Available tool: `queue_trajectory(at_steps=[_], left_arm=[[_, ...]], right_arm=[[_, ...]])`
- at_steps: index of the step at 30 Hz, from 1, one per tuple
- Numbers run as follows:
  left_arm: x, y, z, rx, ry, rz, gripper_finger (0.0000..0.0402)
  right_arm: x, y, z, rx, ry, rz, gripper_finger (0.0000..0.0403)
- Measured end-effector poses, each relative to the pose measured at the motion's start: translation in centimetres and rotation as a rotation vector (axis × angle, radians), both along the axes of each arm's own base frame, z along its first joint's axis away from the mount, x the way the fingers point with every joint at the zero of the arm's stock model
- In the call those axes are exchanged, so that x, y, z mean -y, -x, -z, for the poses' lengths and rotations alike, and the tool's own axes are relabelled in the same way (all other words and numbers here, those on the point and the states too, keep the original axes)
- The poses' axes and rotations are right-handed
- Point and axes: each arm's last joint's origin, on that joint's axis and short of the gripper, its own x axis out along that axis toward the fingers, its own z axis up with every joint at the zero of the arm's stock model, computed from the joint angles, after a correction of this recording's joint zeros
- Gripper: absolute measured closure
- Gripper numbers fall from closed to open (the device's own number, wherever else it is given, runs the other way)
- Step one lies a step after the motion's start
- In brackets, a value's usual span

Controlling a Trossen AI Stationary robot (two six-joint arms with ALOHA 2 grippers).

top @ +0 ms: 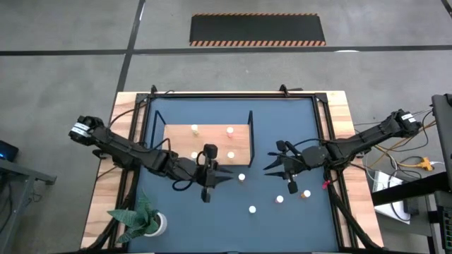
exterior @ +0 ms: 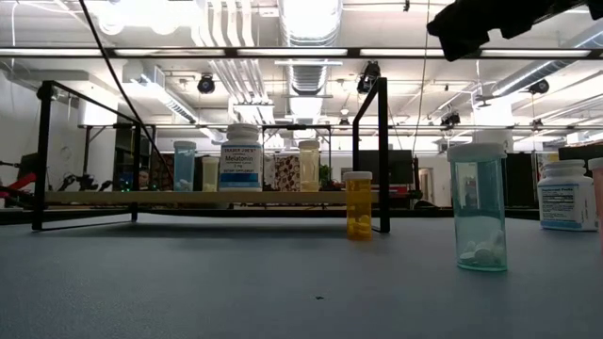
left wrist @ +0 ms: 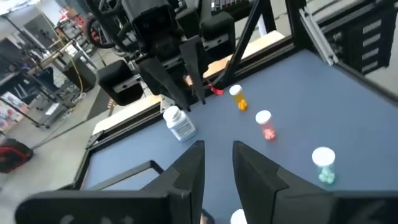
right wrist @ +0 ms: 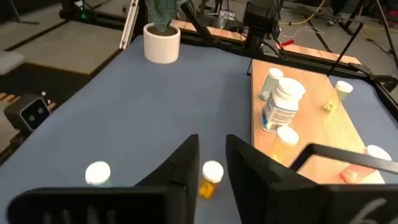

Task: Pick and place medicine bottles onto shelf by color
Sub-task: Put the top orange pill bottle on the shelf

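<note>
We judge the medicine bottles (top: 280,200) scattered on the table beside the shelf (top: 206,140) light, rigid and slick, best pinched mid-body below the cap, while left gripper (left wrist: 217,163) and right gripper (right wrist: 212,160) hover slightly parted, empty.

One camera is looking straight down on the whole counter (top: 233,219). Another is sitting at counter level, facing the shelf (exterior: 188,199) closely. Both wrist cameras are looking across the counter, sharing the shelf and bottles.
</note>
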Motion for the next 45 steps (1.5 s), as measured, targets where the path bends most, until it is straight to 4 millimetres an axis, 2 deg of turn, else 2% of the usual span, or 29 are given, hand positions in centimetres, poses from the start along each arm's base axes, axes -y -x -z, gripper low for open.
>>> queue_trajectory(at_steps=[7,16,21,30,38,45], left_arm=[[-0.2,0.5,-0.5,0.015,-0.081,0.021,0.0337],[-0.3,0.7,0.7,-0.02,-0.113,0.028,0.0337],[-0.6,1.4,0.6,-0.016,-0.176,0.027,0.0337],[-2.1,5.3,1.2,-0.001,-0.108,0.002,0.0337],[-2.8,7.4,1.6,0.07,-0.072,0.008,0.0337],[-3.0,7.9,1.5,0.084,-0.066,0.009,0.0337]], right_arm=[[-0.4,-1.0,-1.0,-0.048,-0.078,0.036,0.0261],[-1.0,-2.8,-1.3,-0.29,-0.116,0.111,0.0211],[-1.5,-4.1,-0.3,-0.442,-0.104,0.147,0.0207],[-3.6,-6.3,2.1,-0.576,-0.124,0.183,0.0217],[-5.2,-8.4,4.6,-0.514,-0.099,0.252,0.0219],[-5.3,-9.5,6.1,-0.448,-0.041,0.355,0.0218]])
